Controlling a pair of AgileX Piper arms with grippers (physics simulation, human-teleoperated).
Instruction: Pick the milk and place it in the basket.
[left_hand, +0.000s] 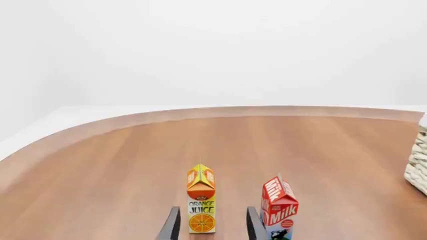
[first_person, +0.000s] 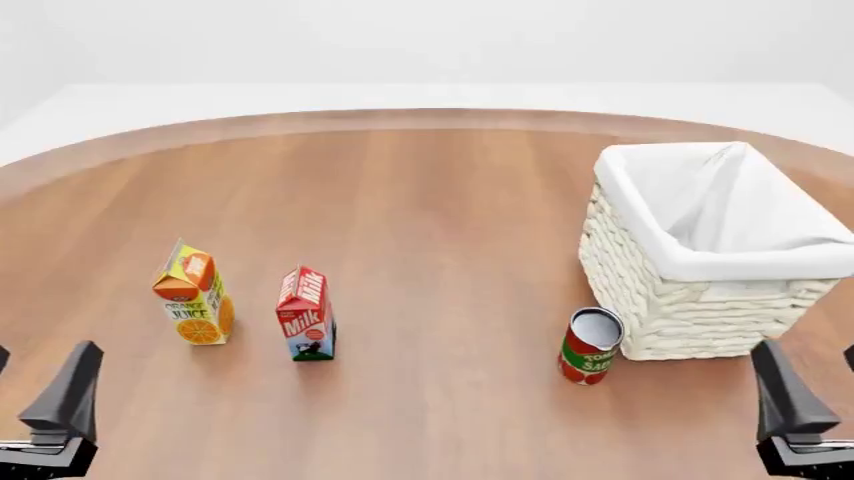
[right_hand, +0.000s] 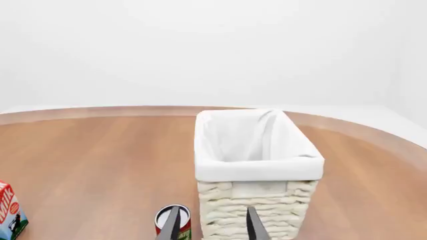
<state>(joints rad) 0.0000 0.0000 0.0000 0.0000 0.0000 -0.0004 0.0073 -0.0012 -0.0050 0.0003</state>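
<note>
Here the small gable-top milk carton with the red top and blue-green base (first_person: 306, 315) stands upright on the round brown wooden table (first_person: 427, 210), on the left half in the front view, just beside the orange-yellow juice carton (first_person: 195, 294) and well apart from the large white woven basket with a cloth lining (first_person: 694, 300) on the right. A red tomato can with an open top (first_person: 590, 346) stands close against the basket's near left corner.

The front view shows only the dark tips of both arms at the bottom corners: the left gripper (first_person: 34, 385) low on the left, the right gripper (first_person: 805, 385) low on the right, both well short of any object.

The left wrist view adds what the front one lacks: the left gripper (left_hand: 209, 224) is spread apart with nothing between its fingers; the juice carton (left_hand: 201, 199) shows through the gap and the milk (left_hand: 279, 208) just past one finger. The basket's woven edge (left_hand: 418, 165) shows at the frame's border.

The right wrist view shows the right gripper (right_hand: 211, 224) likewise parted and empty, facing the basket (right_hand: 257, 165) and the can (right_hand: 172, 220), with the milk (right_hand: 10, 211) at the frame's edge.
</note>
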